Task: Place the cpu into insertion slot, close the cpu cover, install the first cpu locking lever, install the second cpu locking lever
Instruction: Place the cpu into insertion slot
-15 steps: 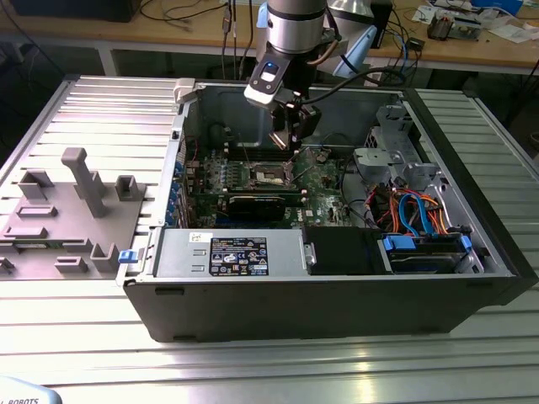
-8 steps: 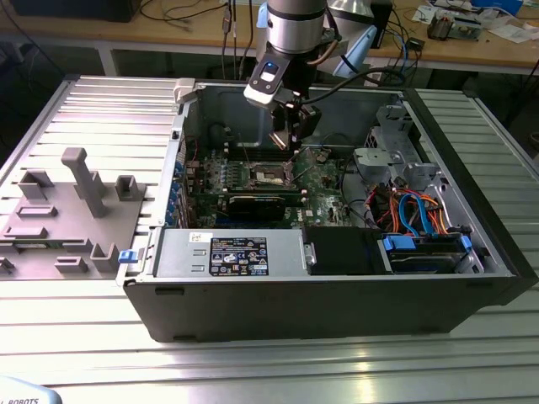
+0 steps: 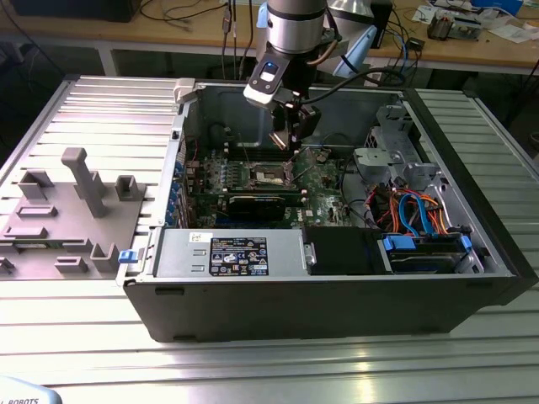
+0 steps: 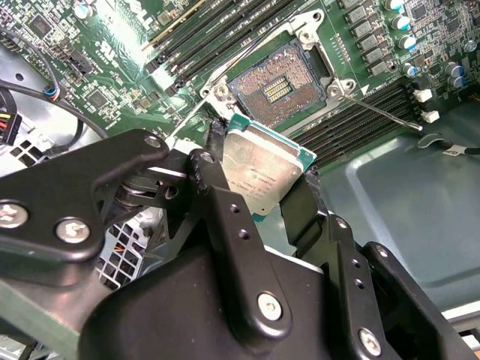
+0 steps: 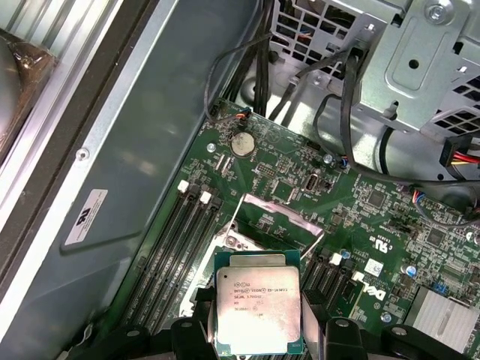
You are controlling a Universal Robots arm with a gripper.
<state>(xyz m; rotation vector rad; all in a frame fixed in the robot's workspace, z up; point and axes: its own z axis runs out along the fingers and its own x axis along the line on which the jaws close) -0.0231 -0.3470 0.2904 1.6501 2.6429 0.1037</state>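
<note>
Fingers (image 4: 219, 191) of the gripper (image 4: 261, 184) clamp the cpu (image 5: 257, 309) by two opposite edges, holding it in the air just above the insertion slot (image 4: 279, 88), whose gold contacts lie bare. The cpu cover (image 5: 285, 210) stands tilted open on the green board (image 5: 390, 225) inside the computer case (image 3: 337, 295).

I log: one ribbed metal counter (image 3: 84, 353), pale glare on its near slats; one wooden counter (image 3: 109, 35) behind it, strewn with cables (image 3: 189, 13).
</note>
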